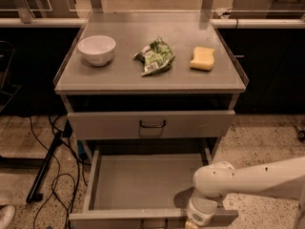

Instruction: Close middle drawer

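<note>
The middle drawer is pulled far out of the grey cart, and its wide, shallow tray is empty. Its flat front panel lies at the bottom edge of the view, with the small dark handle partly cut off. My white arm reaches in from the right. My gripper hangs down at the right part of the drawer's front panel, at or just over its top edge. The lowest drawer is out of view.
The uppermost drawer front sits nearly shut above the open tray. On the cart top stand a white bowl, a green snack bag and a yellow sponge. Cables and a black stand leg lie on the floor at the left.
</note>
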You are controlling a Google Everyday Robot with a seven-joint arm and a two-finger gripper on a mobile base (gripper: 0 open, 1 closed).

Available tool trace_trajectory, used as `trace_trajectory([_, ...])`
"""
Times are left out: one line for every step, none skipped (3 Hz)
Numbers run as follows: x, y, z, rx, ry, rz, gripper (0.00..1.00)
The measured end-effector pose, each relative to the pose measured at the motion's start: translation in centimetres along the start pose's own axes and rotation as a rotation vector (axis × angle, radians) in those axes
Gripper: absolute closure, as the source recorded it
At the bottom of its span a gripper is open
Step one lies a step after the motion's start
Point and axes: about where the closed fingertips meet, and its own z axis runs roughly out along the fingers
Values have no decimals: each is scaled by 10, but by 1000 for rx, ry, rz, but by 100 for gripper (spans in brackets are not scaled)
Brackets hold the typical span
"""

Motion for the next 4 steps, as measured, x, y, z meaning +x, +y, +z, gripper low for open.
trace_trajectory([0,0,0,0,0,0,4])
trace_trajectory([0,0,0,0,0,0,0])
trace_trajectory([0,0,0,0,0,0,3])
trace_trajectory([0,0,0,0,0,0,26])
